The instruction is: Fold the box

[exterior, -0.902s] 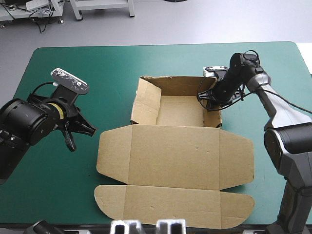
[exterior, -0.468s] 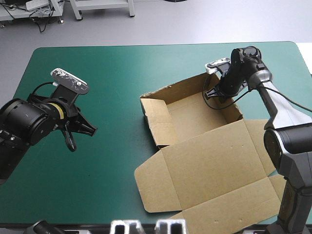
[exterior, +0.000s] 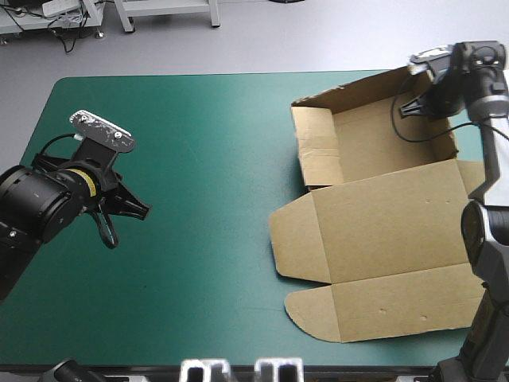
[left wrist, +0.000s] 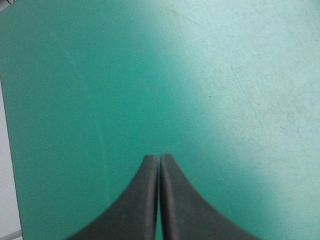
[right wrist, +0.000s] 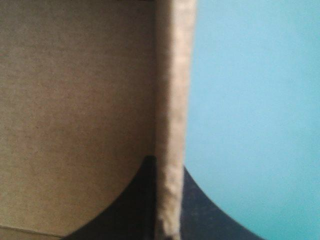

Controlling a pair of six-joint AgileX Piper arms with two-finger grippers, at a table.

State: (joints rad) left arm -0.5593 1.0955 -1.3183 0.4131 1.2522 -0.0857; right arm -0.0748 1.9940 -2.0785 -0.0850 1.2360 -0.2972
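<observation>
The brown box (exterior: 382,231) sits at the table's right side, an open tray near the far right corner with its lid flat toward the near edge. The right gripper (exterior: 419,102) pinches the tray's right wall. Well apart, the left gripper (left wrist: 159,164) hovers over the teal-green cover (exterior: 199,159), its fingers pressed together and empty.

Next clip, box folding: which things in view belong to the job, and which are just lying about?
In the job:
box, tray walls raised, lid flat
right gripper, shut on a tray wall

Not in use:
left gripper, shut, over the bare teal-green cover
</observation>
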